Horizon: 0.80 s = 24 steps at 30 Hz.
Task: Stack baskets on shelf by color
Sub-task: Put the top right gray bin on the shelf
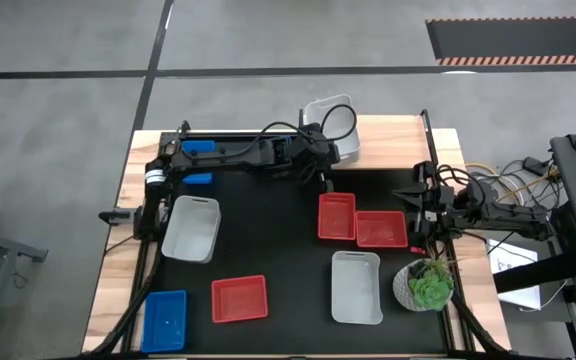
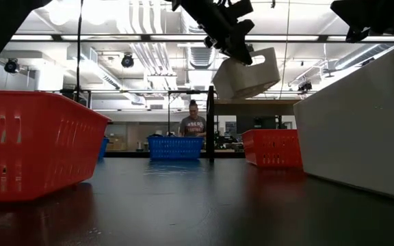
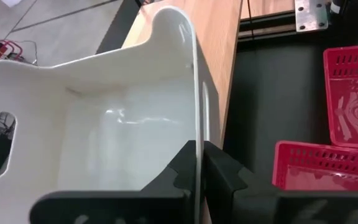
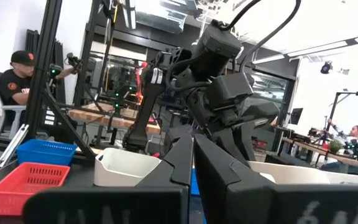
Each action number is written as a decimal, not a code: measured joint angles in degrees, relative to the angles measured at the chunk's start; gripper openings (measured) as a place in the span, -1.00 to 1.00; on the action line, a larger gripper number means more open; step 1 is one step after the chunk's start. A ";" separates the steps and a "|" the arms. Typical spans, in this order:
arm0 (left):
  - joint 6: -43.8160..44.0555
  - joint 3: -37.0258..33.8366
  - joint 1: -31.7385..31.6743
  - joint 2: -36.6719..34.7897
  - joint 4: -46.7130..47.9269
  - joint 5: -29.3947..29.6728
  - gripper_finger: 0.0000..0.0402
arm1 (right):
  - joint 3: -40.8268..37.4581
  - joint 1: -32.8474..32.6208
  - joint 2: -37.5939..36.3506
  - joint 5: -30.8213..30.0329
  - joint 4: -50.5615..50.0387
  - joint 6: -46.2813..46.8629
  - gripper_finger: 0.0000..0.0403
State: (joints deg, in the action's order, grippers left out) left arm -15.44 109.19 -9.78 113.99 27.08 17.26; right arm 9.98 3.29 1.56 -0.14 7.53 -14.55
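Left gripper (image 1: 322,150): reaches across the far side of the table (image 1: 278,250) and pinches one thin side wall of a white basket (image 1: 334,124). In the left wrist view, both dark fingers (image 3: 225,171) pressed on this wall, one on the inside and one on the outside. Held in the air and tilted, as seen in the low view, with the open top turned sideways. From above, placed over the far edge of the wooden shelf (image 1: 400,140), partly beyond it; whether it touches the board, cannot tell.

Right gripper (image 1: 415,212): hangs at the right side of the table, jaws pressed together, holding nothing. Just beside it, a red basket (image 1: 381,229), touching a second red basket (image 1: 336,216) on the black surface. Near it also, a round pot with a green plant (image 1: 423,285).

Under the left arm, at the left part of the shelf: two blue baskets (image 1: 198,147) and (image 1: 198,180), partly hidden.

On the black surface: a second white basket (image 1: 191,228) at the left, a third white basket (image 1: 357,287) near the front beside the plant, a third red basket (image 1: 239,298) at the front middle, and a third blue basket (image 1: 165,320) in the front left corner.

Behind the table, in the low view: a person (image 2: 192,123) far in the room.
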 joint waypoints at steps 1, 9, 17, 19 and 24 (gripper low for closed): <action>0.00 0.00 0.00 0.00 0.04 0.00 -1.00 | 0.00 0.01 0.00 0.00 0.00 0.03 -0.96; -1.00 -0.04 -0.02 0.00 0.70 0.07 -1.00 | 0.00 0.00 0.00 0.00 0.00 0.40 -0.96; -1.90 -0.04 -0.30 -0.02 1.92 0.09 -1.00 | 0.00 0.00 0.00 0.00 -0.02 0.38 -0.96; -1.84 -0.04 -0.48 -0.01 3.14 0.12 -1.00 | 0.00 0.00 0.00 0.00 -0.04 0.40 -0.96; -1.57 -0.07 -0.68 -0.02 3.57 0.17 -1.00 | 0.01 0.00 0.00 0.00 -0.04 0.40 -0.96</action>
State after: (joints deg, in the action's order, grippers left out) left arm -17.02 109.12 -10.46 113.97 30.66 17.43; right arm 9.99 3.29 1.56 -0.14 7.49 -14.15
